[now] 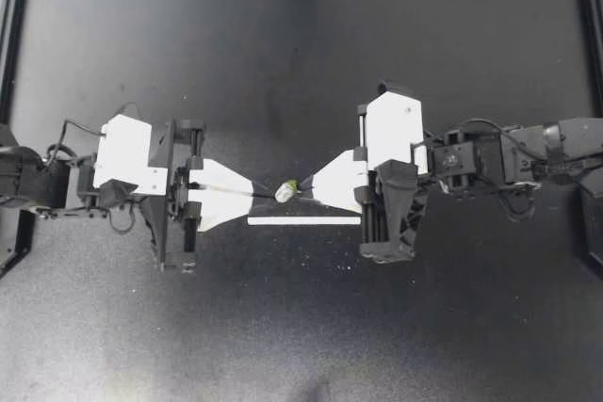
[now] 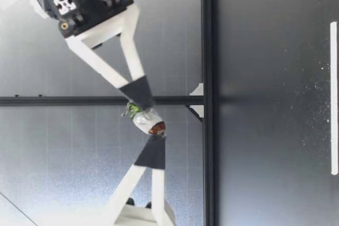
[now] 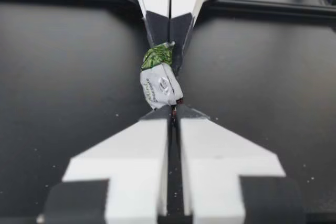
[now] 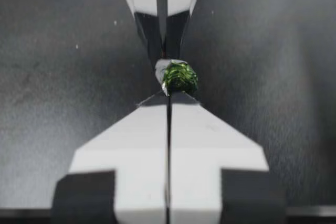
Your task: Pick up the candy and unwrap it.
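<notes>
My left gripper (image 1: pixel 256 196) and right gripper (image 1: pixel 306 193) each pinch an opposite end of the candy (image 1: pixel 285 191), held above the table (image 1: pixel 301 327).

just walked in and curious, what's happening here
Two robot arms hold one small candy between them, lifted off the table. My left gripper pinches one end and my right gripper pinches the green twisted end. The white wrapper is mostly on, so unwrapping is not yet done.

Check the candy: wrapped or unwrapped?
Mostly wrapped: the candy is white-covered, its green twisted end intact, with brown showing at the other end.
</notes>
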`<state>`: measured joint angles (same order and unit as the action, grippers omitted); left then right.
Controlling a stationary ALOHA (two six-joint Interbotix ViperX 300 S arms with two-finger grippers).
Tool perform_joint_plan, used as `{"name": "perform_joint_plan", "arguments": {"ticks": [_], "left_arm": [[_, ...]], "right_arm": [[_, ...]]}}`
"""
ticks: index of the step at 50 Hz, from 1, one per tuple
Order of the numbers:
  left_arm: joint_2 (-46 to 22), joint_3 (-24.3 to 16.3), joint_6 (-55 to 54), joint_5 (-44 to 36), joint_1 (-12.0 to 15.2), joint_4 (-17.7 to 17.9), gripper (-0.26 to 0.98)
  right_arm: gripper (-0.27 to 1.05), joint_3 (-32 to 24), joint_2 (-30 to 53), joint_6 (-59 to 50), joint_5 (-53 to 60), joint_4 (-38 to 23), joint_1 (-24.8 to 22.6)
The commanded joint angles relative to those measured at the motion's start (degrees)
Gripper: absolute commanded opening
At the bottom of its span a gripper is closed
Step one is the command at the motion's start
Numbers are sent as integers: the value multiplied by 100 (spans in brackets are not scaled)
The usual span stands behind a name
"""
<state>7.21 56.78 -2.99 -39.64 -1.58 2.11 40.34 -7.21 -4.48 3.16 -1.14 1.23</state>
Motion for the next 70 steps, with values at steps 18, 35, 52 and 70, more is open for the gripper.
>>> {"name": "perform_joint_plan", "arguments": {"ticks": [18,35,52,70], "left_arm": [[272,114,-18,-18,26,9,-17],[352,211,-18,-18,18,158,-17],[360,176,-62,-18,26,167,-17],[580,149,-1626,-18,18,422,-17]], "right_arm": [[-21,308,-448,-246,18,62,-114],[-21,439,-624,-308,62,62,-123],[-21,457,-624,-422,202,105,-97],[-14,598,-668,-606,510,79,-88]]}}
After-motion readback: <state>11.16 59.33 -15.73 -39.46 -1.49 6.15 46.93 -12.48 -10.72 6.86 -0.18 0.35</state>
